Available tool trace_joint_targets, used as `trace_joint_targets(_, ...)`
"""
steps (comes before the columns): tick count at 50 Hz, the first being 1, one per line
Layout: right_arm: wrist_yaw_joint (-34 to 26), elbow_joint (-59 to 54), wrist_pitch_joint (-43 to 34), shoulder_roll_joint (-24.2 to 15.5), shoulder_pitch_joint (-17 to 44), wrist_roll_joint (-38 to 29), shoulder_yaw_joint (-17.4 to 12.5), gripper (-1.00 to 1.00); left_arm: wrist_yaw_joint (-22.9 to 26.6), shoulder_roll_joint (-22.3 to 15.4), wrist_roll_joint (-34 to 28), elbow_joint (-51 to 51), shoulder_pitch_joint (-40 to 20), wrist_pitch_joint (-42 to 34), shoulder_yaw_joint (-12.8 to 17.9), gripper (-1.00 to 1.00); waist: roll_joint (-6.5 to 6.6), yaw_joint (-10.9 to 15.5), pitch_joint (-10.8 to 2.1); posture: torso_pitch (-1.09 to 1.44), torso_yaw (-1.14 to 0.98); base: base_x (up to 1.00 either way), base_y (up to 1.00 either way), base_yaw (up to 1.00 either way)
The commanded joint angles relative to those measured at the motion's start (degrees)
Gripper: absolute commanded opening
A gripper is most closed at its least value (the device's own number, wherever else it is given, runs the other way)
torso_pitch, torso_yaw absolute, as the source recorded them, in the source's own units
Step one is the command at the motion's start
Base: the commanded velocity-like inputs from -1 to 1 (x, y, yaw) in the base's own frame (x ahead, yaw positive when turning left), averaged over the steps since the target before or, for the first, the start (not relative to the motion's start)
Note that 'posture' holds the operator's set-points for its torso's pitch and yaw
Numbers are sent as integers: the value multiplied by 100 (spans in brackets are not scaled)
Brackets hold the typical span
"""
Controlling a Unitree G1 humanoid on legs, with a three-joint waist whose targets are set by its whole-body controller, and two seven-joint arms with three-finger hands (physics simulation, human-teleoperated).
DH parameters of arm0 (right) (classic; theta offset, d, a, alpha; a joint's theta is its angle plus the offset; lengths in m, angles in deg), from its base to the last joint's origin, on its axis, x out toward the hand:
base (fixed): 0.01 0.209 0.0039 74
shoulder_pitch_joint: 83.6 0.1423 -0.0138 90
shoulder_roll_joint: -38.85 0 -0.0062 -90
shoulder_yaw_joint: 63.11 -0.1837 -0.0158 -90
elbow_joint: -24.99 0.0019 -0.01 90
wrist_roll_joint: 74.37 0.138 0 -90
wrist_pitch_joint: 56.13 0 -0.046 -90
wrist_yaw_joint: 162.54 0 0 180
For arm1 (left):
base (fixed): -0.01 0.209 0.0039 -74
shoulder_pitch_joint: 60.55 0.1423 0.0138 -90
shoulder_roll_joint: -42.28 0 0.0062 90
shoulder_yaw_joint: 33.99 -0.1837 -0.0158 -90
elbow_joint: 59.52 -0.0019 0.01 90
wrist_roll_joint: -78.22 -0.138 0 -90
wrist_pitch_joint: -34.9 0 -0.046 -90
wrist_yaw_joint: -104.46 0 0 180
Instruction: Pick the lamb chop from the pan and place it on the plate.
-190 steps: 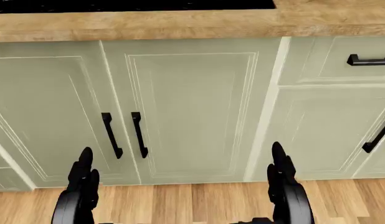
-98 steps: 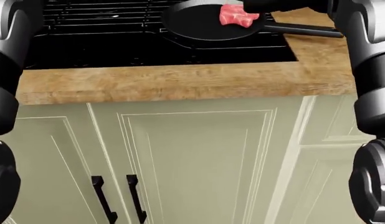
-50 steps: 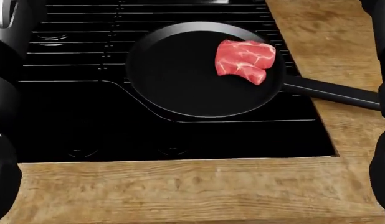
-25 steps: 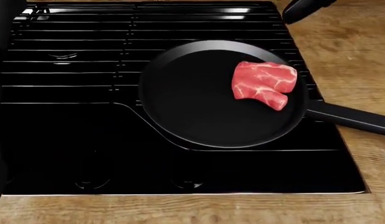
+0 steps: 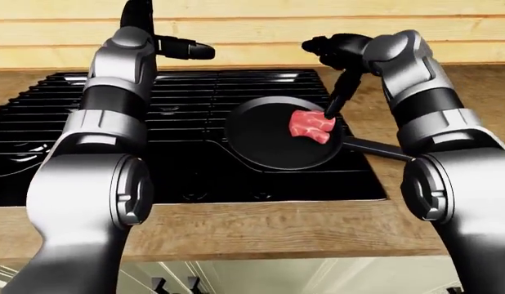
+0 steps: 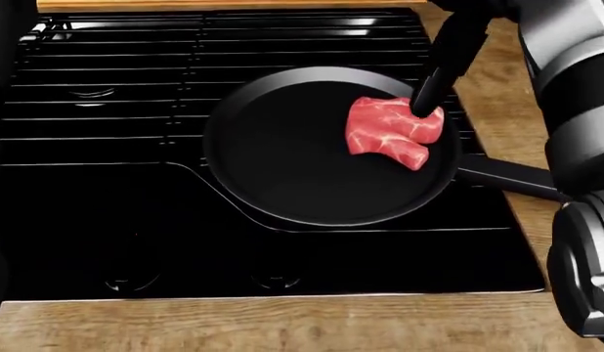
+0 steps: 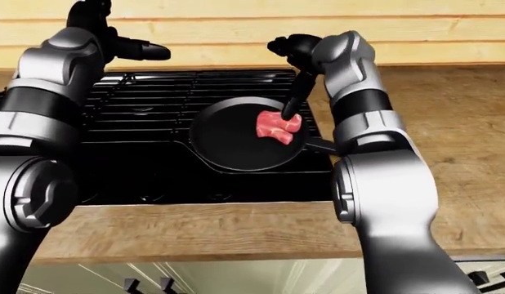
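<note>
Reaching down, the right hand's fingers stood open, one tip touching the lamb chop in the pan; left hand's fingers spread open.

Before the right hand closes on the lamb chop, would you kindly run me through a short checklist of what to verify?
1. Lamb chop lies in the pan: ok, toward the pan's right side in the head view.
2. Right hand is at the chop: ok, one finger reaches its top right edge.
3. Fingers enclose the chop: not ok, only one finger is at it, no grip shows.
4. Left hand is away from the pan: ok, it hangs over the stove near the wall.
5. Pan handle is free: ok, nothing grips it.
6. Plate located: not ok, no view shows it.
</note>
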Motion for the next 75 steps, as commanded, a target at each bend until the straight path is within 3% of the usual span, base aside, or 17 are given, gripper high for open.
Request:
trace_joint_targets(1, 33, 195, 39, -28, 232, -22, -59, 100, -29, -69, -16, 252, -251, 183, 5, 100, 7, -2, -200, 0, 0, 0, 0, 0)
trace_joint_targets(19, 117, 147, -112, 263, 95, -202, -68, 100, -20, -77, 5, 263, -250, 173, 14, 100, 35, 20, -236, 0, 0, 0, 0, 0)
trace_joint_targets(66, 120, 26, -131, 540, -364, -424, 28, 100, 20, -84, 12, 339, -312, 88, 1, 100, 42, 9, -277, 0, 0, 0, 0, 0)
trace_joint_targets(68, 110, 29, -142, 544, -355, -434, 32, 43, 27, -88, 12, 343, -328, 78, 0, 100, 44, 9, -277, 0, 0, 0, 0, 0)
trace_joint_targets(70, 88, 29, -156, 542, -334, -444, 36, 18, 32, -94, 9, 349, -334, 70, -2, 100, 43, 11, -277, 0, 0, 0, 0, 0)
trace_joint_targets(72, 77, 34, -163, 546, -335, -450, 36, 4, 35, -92, 5, 351, -342, 68, -6, 100, 43, 9, -272, 0, 0, 0, 0, 0)
trace_joint_targets(75, 61, 43, -183, 541, -322, -463, 38, 0, 41, -97, 3, 358, -364, 53, -6, 100, 37, 2, -270, 0, 0, 0, 0, 0)
